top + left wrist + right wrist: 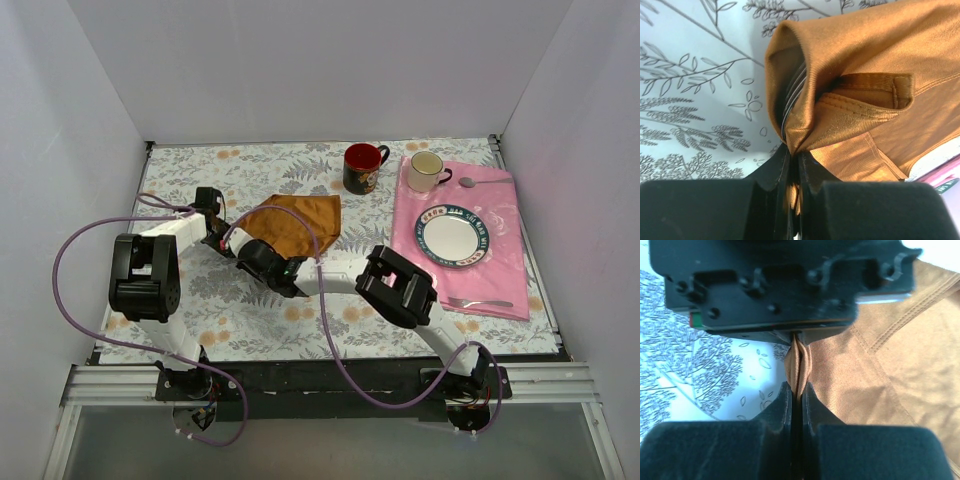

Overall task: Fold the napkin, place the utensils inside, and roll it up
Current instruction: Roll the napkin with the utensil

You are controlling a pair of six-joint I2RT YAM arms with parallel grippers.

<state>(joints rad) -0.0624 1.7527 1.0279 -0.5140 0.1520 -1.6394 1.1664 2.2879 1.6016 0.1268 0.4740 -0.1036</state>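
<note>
Floral table (232, 322); right gripper (797, 386) clamps napkin (890, 370)

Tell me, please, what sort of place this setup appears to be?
Probably a robotics lab test cell staged as a dining table: plain white walls enclose a floral tablecloth, the left arm and right arm are bolted to a metal frame, and a plate sits on a pink cloth.

Top cam overhead; wrist cams v. close, both on napkin (875, 50), prob. same edge.
</note>
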